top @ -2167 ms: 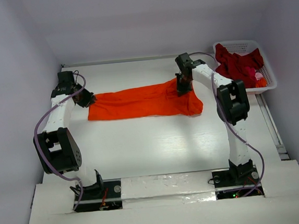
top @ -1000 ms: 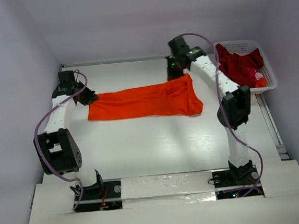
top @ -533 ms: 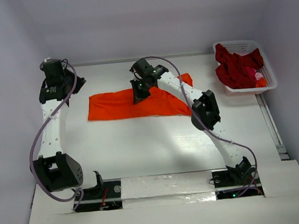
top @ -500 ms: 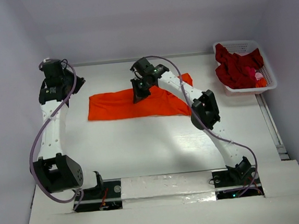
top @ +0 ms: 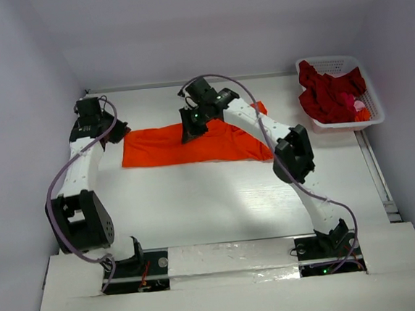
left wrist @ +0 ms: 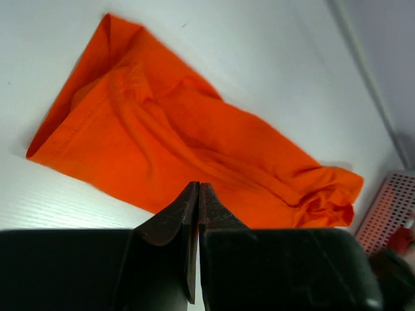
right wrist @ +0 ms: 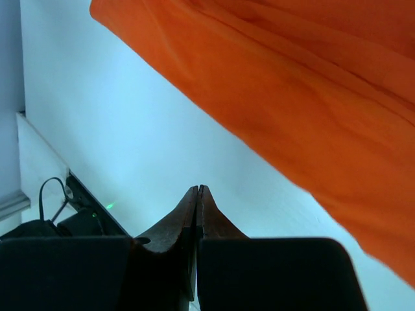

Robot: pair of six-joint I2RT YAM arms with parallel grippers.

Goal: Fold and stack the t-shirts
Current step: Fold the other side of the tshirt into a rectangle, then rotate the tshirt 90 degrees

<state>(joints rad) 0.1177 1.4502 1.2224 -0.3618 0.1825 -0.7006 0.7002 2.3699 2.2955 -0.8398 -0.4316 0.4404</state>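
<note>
Presently, operator, your stock reads as follows.

**Orange t-shirt** (top: 163, 146): one.
- It lies spread on the counter (top: 197, 207), a little toward 12 o'clock from the counter's middle.
- Its long axis runs from 9 o'clock to 3 o'clock.
- The 9 o'clock end shows a straight hemmed edge. The 3 o'clock end is bunched and partly turned over on itself.
- By my reading it is not yet a finished fold.

**Dark red t-shirts** (top: 329, 86): one heap.
- You cannot count the pieces in it from these views.
- The heap sits in the white lattice basket (top: 333, 59) at the counter's 2 o'clock corner, well apart from the orange shirt.

**Left hand** (top: 116, 131): one.
- It is clenched, fingertips meeting on nothing.
- It stands just off the shirt's 9 o'clock end, so the cloth lies toward 3 o'clock from it.

**Right hand** (top: 189, 131): one.
- It is clenched, with nothing between the tips.
- Its arm reaches across the counter, and the hand sits at the shirt's 12 o'clock edge, about midway along the long axis.
- Its wrist view shows bare counter behind the tips and orange cloth just beside them.

**Basket**: one. **Counter**: one.

**Note for the next move:**
- Your left hand is the nearer one for the 9 o'clock end.
- No hand is by the bunched 3 o'clock end, and your right hand would have to travel toward 3 o'clock to reach it.
- I judge that both hands must open before either can take cloth.
</note>
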